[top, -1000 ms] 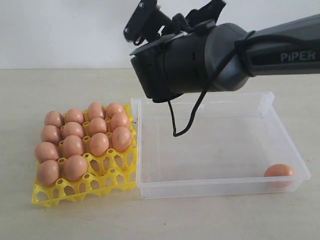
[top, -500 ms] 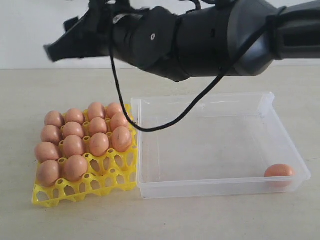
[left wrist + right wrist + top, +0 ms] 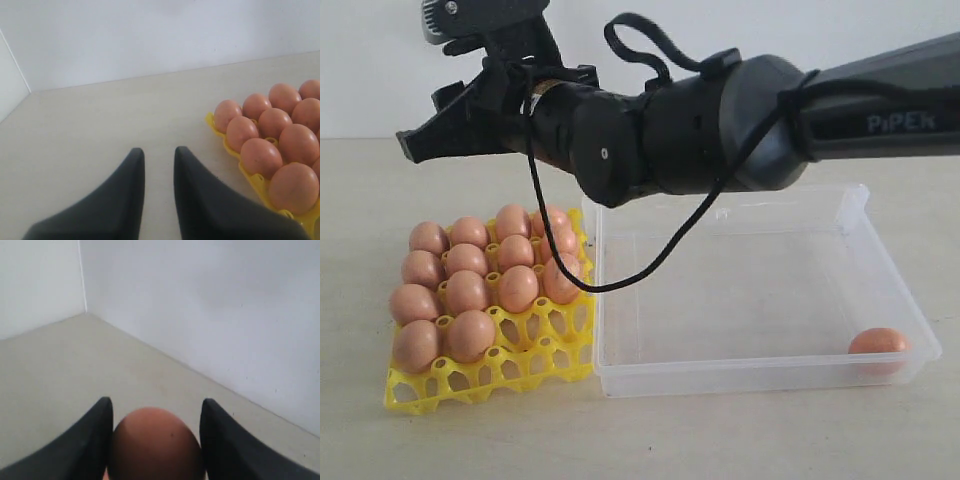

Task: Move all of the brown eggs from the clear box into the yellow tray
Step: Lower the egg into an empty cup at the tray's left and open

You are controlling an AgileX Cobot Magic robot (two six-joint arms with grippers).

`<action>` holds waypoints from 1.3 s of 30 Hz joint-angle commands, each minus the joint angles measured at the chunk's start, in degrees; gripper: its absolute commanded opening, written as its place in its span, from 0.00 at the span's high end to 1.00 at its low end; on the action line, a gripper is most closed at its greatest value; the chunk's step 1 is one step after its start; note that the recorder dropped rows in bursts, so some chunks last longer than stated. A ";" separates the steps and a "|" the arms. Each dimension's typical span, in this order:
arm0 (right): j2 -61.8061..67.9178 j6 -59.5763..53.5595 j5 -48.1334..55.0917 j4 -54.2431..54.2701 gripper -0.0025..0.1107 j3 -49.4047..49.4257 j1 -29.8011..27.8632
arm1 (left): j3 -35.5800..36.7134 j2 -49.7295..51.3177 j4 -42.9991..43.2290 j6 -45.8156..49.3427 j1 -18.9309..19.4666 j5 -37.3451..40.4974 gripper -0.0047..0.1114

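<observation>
Yellow plastic lattice marks the tray (image 3: 520,365), which sits on the pale worktop (image 3: 640,440) touching the left wall of the clear box (image 3: 760,375). Fourteen brown eggs (image 3: 466,292) fill its back rows of cups and two cups of the next row, while the cups along its near edge and near right corner are bare. One more egg (image 3: 878,343) lies alone in the clear box, tucked into the near right corner against the wall. The right arm (image 3: 720,130) reaches across from the right side, passing above the box's far left corner, so that its gripper (image 3: 156,407) hangs high over the far left part of the yellow tray. In the right wrist view that gripper is clasped around a further brown egg (image 3: 155,445), whose sides touch both dark fingers (the egg itself is not visible from the exterior view). A black cable (image 3: 605,290) droops from the arm in a loop, crossing in front of the tray's right-hand eggs and the box's left wall. The left gripper (image 3: 160,152) appears only in its own wrist view: it is over bare worktop just beside the tray's edge, its jaws a little apart with nothing between them.
</observation>
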 commanded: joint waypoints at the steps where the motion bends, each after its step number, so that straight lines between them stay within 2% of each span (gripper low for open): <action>1: 3.45 11.67 -21.95 -2.16 0.98 -0.01 -0.28 | 0.22 -0.11 -0.11 -0.11 -0.30 -0.12 0.77; 3: 5.07 21.58 -29.93 -7.74 0.98 -0.01 -0.28 | 0.22 -0.11 -0.11 -0.11 -0.30 -0.12 0.77; 4: 5.10 26.50 -30.07 -11.64 0.98 -0.01 -0.39 | 0.22 -0.11 -0.11 -0.11 -0.30 -0.12 0.77; 6: 5.20 47.55 -30.23 -34.41 0.98 -0.01 -0.39 | 0.22 -0.11 -0.11 -0.11 -0.30 -0.12 0.77; 8: 5.08 60.78 -33.75 -48.39 0.98 -0.01 -0.91 | 0.22 -0.11 -0.11 -0.11 -0.30 -0.12 0.77; 10: 4.79 67.69 -41.96 -53.18 0.98 1.67 -2.68 | 0.22 -0.11 -0.11 -0.11 -0.30 -0.12 0.77; 12: 3.82 71.27 -50.11 -52.22 0.98 6.28 -5.77 | 0.22 -0.11 -0.11 -0.11 -0.30 -0.12 0.77; 15: 2.01 73.94 -50.11 -53.24 0.98 13.25 -9.44 | 0.22 -0.11 -0.11 -0.11 -0.30 -0.12 0.77; 18: 0.69 75.77 -50.11 -61.17 0.98 18.30 -12.04 | 0.22 -0.11 -0.11 -0.11 -0.30 -0.12 0.77; 23: 0.57 78.71 -47.58 -75.91 0.98 19.38 -10.61 | 0.22 -0.11 -0.11 -0.11 -0.30 -0.12 0.77; 29: 0.69 71.51 -25.47 -76.80 0.98 19.38 -5.21 | 0.22 -0.11 -0.11 -0.11 -0.30 -0.12 0.77; 33: 0.79 67.35 -14.56 -76.80 0.98 19.38 -2.05 | 0.22 -0.11 -0.11 -0.11 -0.30 -0.12 0.77; 39: 0.79 63.91 -11.47 -71.68 0.98 19.38 -2.12 | 0.22 -0.11 -0.11 -0.11 -0.30 -0.12 0.77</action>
